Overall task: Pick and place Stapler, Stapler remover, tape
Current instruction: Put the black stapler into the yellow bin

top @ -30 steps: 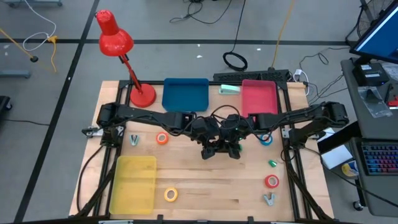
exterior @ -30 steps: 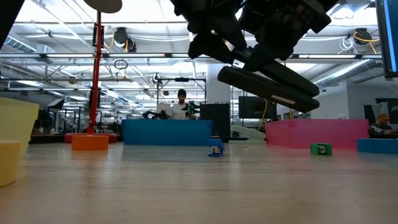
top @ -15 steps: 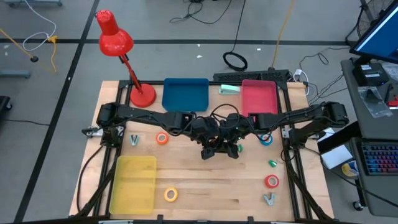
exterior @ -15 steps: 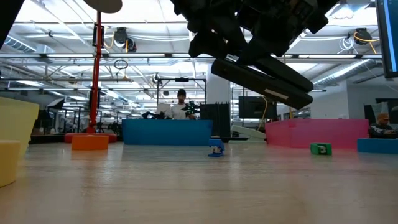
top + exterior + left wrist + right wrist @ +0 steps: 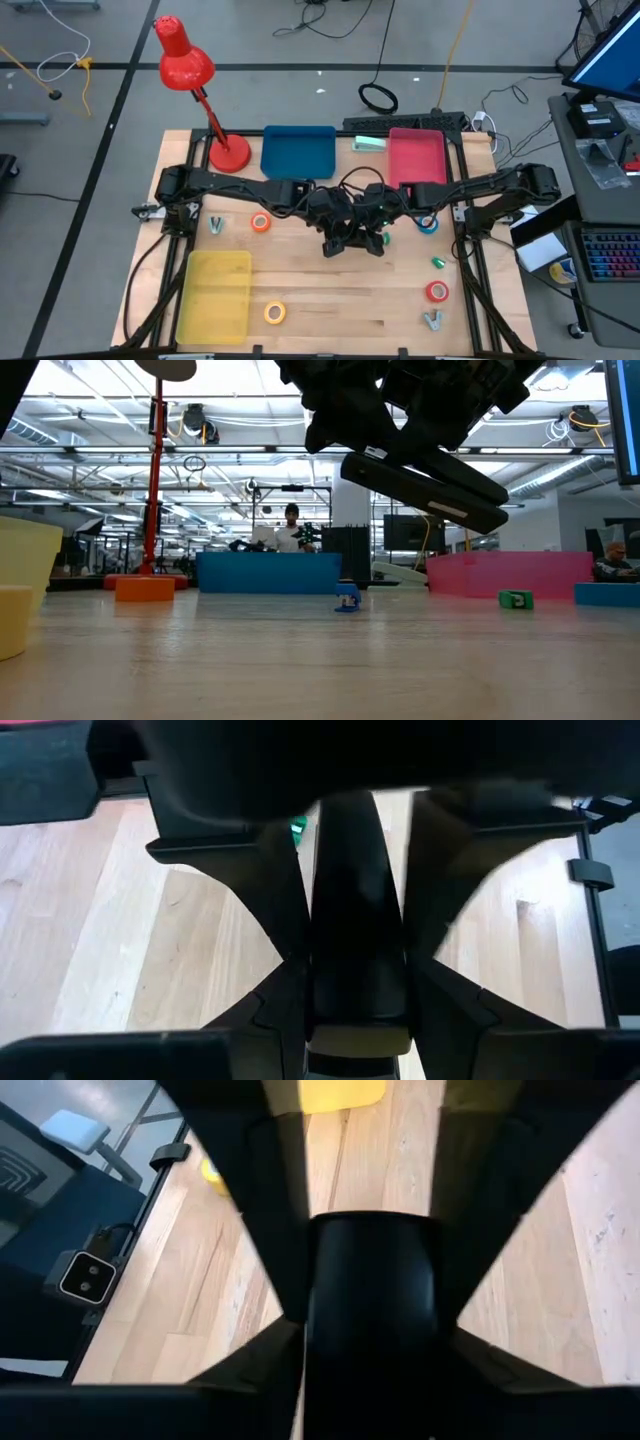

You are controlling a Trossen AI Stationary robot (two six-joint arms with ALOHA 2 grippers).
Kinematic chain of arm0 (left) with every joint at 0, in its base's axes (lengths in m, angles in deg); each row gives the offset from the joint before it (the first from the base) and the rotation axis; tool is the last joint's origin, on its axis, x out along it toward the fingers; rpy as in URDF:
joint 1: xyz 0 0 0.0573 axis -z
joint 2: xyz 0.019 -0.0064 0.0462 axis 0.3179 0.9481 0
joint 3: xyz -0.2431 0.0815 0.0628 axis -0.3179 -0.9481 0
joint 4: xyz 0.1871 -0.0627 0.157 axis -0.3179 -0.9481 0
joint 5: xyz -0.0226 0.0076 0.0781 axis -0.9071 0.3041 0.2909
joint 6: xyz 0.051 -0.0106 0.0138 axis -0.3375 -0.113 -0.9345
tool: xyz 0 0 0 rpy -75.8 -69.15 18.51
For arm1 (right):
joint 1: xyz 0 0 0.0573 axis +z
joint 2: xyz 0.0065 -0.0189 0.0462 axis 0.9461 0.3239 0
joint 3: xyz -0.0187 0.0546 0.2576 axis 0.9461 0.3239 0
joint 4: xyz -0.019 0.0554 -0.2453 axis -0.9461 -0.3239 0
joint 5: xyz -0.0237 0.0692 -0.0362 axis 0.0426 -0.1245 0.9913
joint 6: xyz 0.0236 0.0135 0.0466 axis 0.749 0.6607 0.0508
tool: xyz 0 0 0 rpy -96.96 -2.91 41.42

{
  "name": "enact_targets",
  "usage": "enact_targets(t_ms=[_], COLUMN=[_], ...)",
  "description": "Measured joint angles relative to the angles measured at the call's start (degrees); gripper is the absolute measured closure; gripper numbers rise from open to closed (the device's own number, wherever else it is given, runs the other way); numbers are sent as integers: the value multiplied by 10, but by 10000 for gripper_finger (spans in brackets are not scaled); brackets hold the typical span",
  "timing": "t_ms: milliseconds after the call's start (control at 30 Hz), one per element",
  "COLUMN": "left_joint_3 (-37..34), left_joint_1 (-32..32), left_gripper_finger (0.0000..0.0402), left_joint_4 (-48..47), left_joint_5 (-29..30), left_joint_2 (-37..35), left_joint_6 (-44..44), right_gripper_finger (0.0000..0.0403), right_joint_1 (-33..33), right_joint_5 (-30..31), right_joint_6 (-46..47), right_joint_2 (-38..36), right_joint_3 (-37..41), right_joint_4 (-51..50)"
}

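Table (image 5: 330,290): both arms reach in from the left and right edges and meet over the centre, a bit far of the middle.

Trays: yellow tray (image 5: 215,295) near-left, blue tray (image 5: 298,152) and pink tray (image 5: 413,155) along the far edge. Likely drop targets, none holds a task item that I can see.

Stapler (image 5: 425,480): long dark body, in the air above the centre, tilted, between the two grippers. Reads as an arm-to-arm handover, probably because the target tray is out of one arm's reach.

- Left gripper (image 5: 338,240): narrow opening, clamped on the stapler's sides.
- Right gripper (image 5: 376,240): the stapler runs through it too, but I can't tell if it grips or has let go.

Tape, all on the wood, well apart:
- orange roll (image 5: 261,223) left
- blue roll (image 5: 428,222) right
- yellow roll (image 5: 275,313) near, just right of the yellow tray
- red roll (image 5: 437,292) near-right

Staple removers, untouched: one left (image 5: 215,224), beside the orange roll; one near-right (image 5: 432,320), just nearer than the red roll.

Views:
- High view gives the layout, but the grippers hide the stapler.
- Low view alone shows its tilt and its clearance off the table.
- Wrist views alone show it sitting between each arm's own fingers.
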Motion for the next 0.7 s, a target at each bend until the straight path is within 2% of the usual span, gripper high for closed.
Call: enact_targets(t_ms=[133, 300, 500, 700], left_joint_3=[-1, -2, -2, -1], left_joint_1=[0, 7, 26, 66], left_gripper_finger=[267, 267, 267, 267], left_joint_4=[-25, -90, -172, -282], left_joint_5=[0, 13, 47, 140], left_joint_2=[-5, -20, -54, -104], left_joint_6=[14, 43, 98, 203], right_gripper_finger=[184, 154, 150, 156], right_joint_1=[-1, -1, -11, -28], right_joint_5=[0, 2, 14, 15], right_joint_6=[-1, 0, 1, -1], right_joint_2=[-1, -1, -1, -1], right_joint_3=[-1, -1, -2, -1], right_joint_4=[-23, -41, -61, -87])
